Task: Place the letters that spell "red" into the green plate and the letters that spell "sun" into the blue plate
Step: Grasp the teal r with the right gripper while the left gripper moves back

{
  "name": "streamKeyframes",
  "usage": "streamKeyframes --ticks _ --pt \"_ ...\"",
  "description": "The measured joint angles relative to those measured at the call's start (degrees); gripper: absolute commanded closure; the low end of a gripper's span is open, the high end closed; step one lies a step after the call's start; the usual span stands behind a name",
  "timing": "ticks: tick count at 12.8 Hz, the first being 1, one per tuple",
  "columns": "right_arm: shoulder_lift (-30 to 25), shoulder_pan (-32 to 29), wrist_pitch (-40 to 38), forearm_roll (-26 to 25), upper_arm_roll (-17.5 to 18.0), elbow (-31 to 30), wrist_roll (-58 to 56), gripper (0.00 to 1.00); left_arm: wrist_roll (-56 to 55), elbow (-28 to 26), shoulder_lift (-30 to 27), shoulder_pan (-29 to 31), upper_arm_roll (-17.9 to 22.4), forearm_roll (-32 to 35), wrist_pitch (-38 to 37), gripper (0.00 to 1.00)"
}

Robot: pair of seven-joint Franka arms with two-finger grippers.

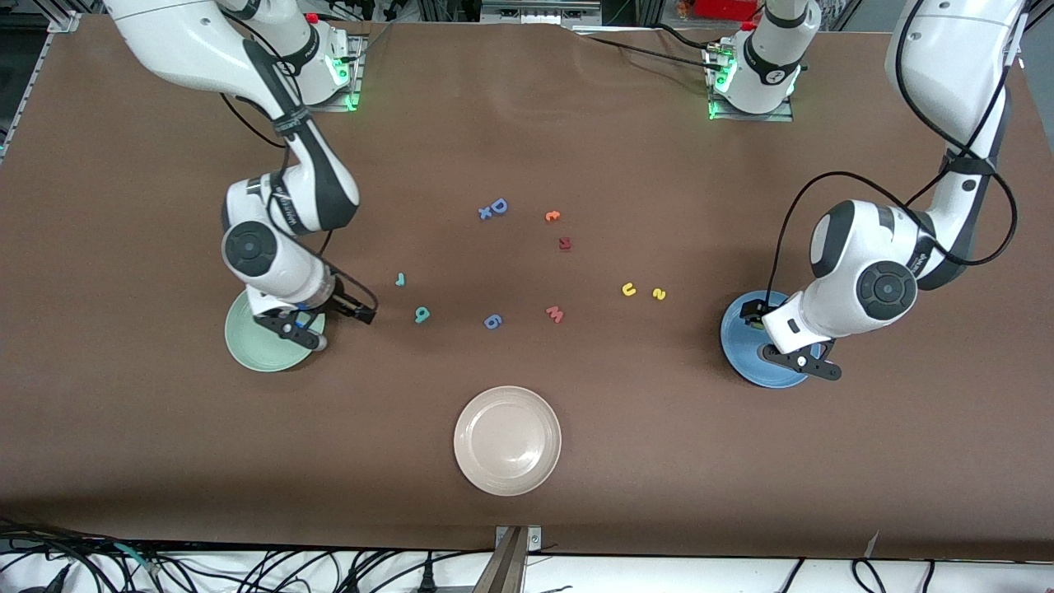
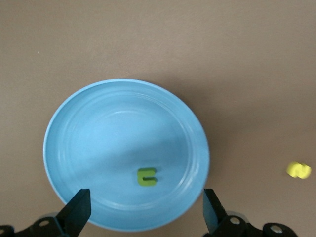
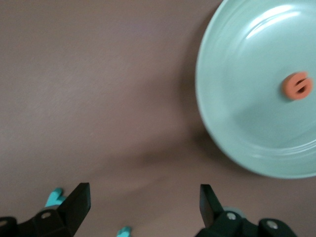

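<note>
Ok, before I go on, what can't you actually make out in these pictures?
- Front view: the green plate is partly covered by the right gripper, so the orange "e" shows only in the right wrist view.
- Front view: the left gripper covers much of the blue plate; the green "n" is clear only in the left wrist view.
- Right wrist view: one teal letter is cut off by the frame edge, another is partly hidden by a gripper finger.

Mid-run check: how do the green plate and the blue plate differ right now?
The green plate is pale mint and holds an orange "e"; the blue plate is medium blue and holds a green "n". The green plate sits toward the right arm's end of the table, the blue plate toward the left arm's end. Both are round, similar in size, each holding one letter.
</note>
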Motion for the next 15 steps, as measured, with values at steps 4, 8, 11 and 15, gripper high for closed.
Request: streamKeyframes --ticks 4,8,11,15 --pt "2.1 4.3 5.7 0.0 0.9 -1.0 6.3 0.03 0.0 0.9 -0.5 0.0 -0.5 0.0 -1.7 0.0" --pt "2.2 4.5 12.5 0.0 1.9 -6.7 6.5 0.04 -3.5 5.0 -0.7 -0.1 -3.9 0.0 -7.8 0.0" --pt "1.2 4.4 14.8 0.0 2.7 -10.2 6.6 0.13 -9.1 5.4 -0.6 -0.4 -7.8 -2.1 -8.4 0.0" --pt "-0.6 4.2 15.9 0.0 3.4 -13.1 6.6 0.4 -17.4 3.5 3.4 -5.0 -8.9 -4.2 -3.8 0.0"
